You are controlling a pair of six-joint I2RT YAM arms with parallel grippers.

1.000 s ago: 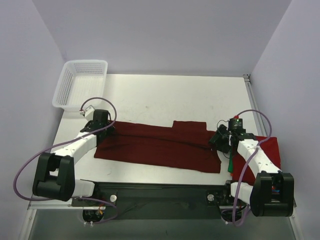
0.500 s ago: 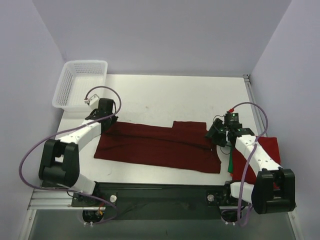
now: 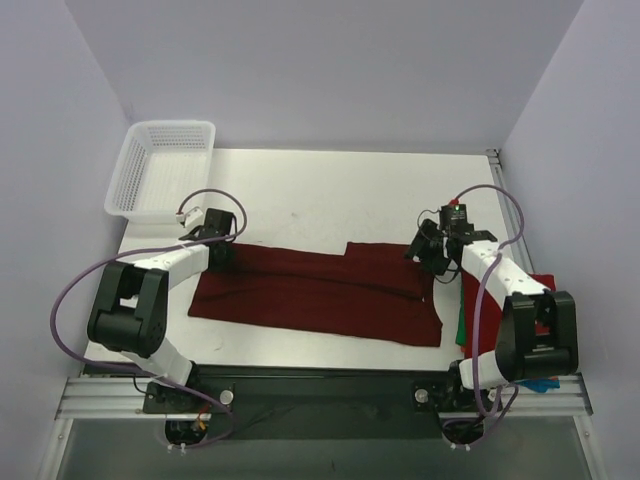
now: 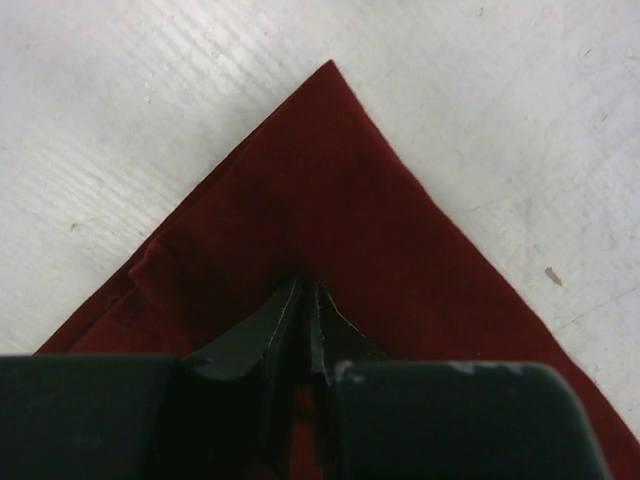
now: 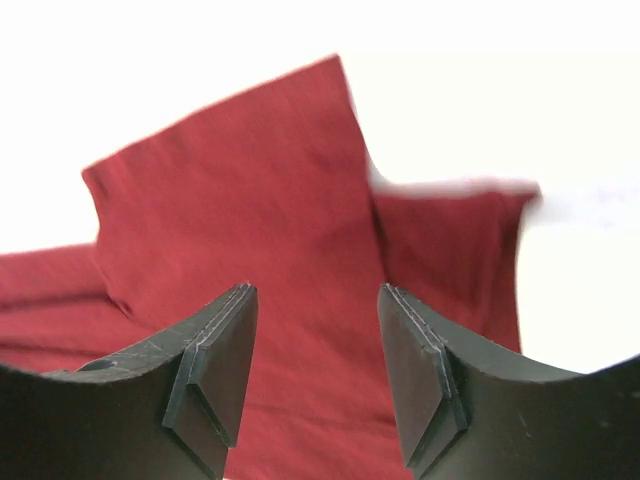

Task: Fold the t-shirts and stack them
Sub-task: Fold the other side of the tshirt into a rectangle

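Basket: the white plastic mesh basket [image 3: 172, 124] sits at the table's [image 3: 330, 190] far left corner. It is a stiff lattice with open holes, well apart from the cloth.
Left gripper: the left gripper [image 4: 304, 292] is down on the far left corner of the shirt. Its fingers are pressed together and pinch the cloth, which puckers at the tips. To my eye this is a hold taken so the corner can be carried over for a fold.
Dark maroon t-shirt: the dark maroon t-shirt [image 3: 320, 290] lies flat as a long band across the table's near half. It is soft and matte, with a crease running along its length and a square flap on its far edge.
Right gripper: the right gripper [image 5: 315, 290] hovers over the shirt's far right end. Its fingers are spread with nothing between them, probably lining up the matching corner.
Red t-shirt: the brighter red t-shirt [image 3: 547, 284] lies by the table's right edge, partly under the right arm.
Green t-shirt: of the green t-shirt [image 3: 460, 328] only a narrow strip shows near the table's near right corner, so I cannot tell its shape.
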